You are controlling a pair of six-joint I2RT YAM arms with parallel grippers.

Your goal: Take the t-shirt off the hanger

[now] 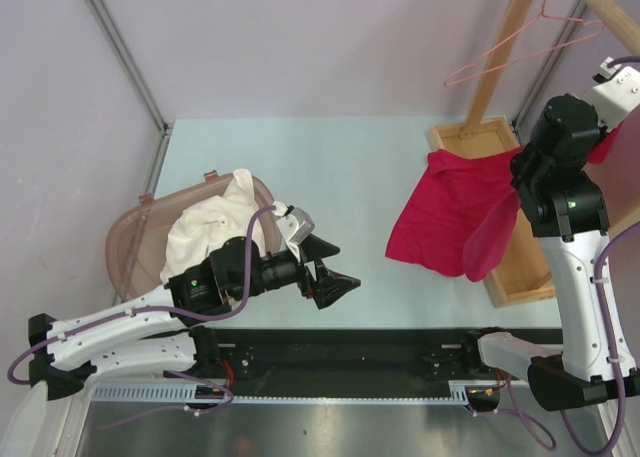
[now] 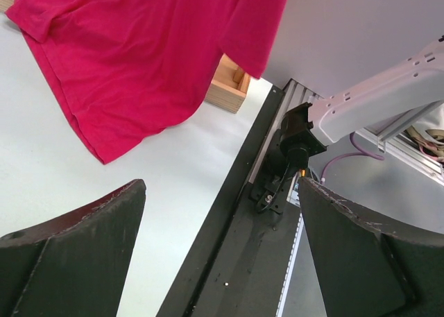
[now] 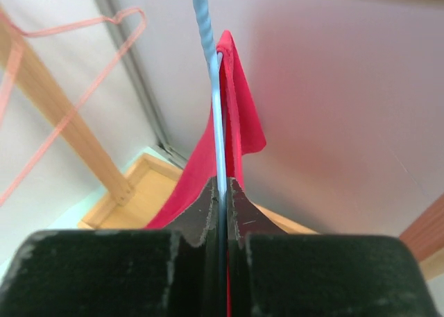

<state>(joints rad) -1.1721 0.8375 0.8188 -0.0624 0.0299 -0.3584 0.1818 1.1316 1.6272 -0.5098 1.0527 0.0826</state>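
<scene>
While the left claw point(image 1: 345, 265) just hangs well above the worktop point(image 1: 350, 167) with its fingers spread wide and nothing between them, the right claw point(image 3: 222, 192) is the busy one. It's raised up high on the right side, and its two fingers are pinched all the way together on the thin stem of a blue wire hanger point(image 3: 216, 123). Red fabric sits right up against that wire. A sliver of it might be caught in the pinch too, but that's hard to tell.

The red t-shirt point(image 1: 450, 212) runs along the hanger up top and drops down from there. Its lower part spreads over the left edge of the wooden tray point(image 1: 525, 272) and spills onto the worktop. One sleeve dangles in front, a bit blurry from above. Through the left wrist camera, the shirt's hem lies on the worktop well beyond the open fingers, with the tray corner poking out beside it.

Other stuff: a pink wire hanger point(image 1: 560, 38) hangs up by the slanted wooden post point(image 1: 505, 47) that rises from the tray. Over on the left, a brown see-through basket point(image 1: 125, 242) holds a bunched white cloth point(image 1: 205, 232), right next to the left arm.
</scene>
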